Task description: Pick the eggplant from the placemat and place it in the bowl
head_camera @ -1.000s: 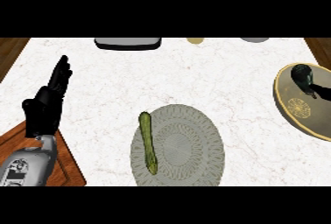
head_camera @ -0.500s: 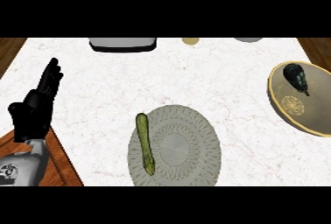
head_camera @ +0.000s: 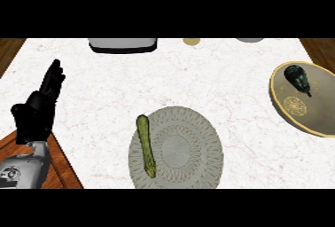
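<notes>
A dark eggplant lies inside the tan, gold-rimmed bowl at the right edge, near its far side. The round grey woven placemat sits at the front centre. On its left part lies a long thin green vegetable, pointing away from me. My left hand rests open at the far left with its fingers up, well apart from the placemat and holding nothing. My right hand does not show.
A brown wooden board fills the lower left corner under my left forearm. A grey appliance, a small tan round thing and a grey object stand along the counter's far edge.
My left hand has drifted left and a little lower. The eggplant stays in the bowl and the green vegetable stays on the placemat.
</notes>
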Controlling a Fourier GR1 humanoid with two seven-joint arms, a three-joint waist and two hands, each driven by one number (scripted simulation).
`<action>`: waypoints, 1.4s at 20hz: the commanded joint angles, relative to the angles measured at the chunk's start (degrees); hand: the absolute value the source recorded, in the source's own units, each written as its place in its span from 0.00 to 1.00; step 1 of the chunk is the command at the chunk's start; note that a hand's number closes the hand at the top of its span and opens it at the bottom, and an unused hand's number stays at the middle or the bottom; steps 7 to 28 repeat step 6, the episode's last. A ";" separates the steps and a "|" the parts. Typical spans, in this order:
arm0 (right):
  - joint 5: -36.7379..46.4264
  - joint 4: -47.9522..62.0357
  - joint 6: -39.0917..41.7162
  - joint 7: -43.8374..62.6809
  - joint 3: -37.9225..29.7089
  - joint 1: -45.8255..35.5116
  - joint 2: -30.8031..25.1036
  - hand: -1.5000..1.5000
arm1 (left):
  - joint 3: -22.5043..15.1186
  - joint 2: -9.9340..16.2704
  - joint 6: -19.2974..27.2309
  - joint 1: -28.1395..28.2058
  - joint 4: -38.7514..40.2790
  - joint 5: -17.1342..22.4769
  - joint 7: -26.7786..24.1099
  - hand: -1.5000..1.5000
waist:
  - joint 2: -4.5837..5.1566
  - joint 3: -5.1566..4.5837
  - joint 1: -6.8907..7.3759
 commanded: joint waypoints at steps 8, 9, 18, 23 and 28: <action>-2.23 -18.34 2.69 1.08 -0.84 13.87 7.34 0.00 | 0.29 -2.01 -0.27 1.32 0.46 -1.73 -2.19 0.50 | 0.23 0.04 0.59; -2.23 -18.34 2.69 1.08 -0.84 13.87 7.34 0.00 | 0.29 -2.01 -0.27 1.32 0.46 -1.73 -2.19 0.50 | 0.23 0.04 0.59; -2.23 -18.34 2.69 1.08 -0.84 13.87 7.34 0.00 | 0.29 -2.01 -0.27 1.32 0.46 -1.73 -2.19 0.50 | 0.23 0.04 0.59; -2.23 -18.34 2.69 1.08 -0.84 13.87 7.34 0.00 | 0.29 -2.01 -0.27 1.32 0.46 -1.73 -2.19 0.50 | 0.23 0.04 0.59; -2.23 -18.34 2.69 1.08 -0.84 13.87 7.34 0.00 | 0.29 -2.01 -0.27 1.32 0.46 -1.73 -2.19 0.50 | 0.23 0.04 0.59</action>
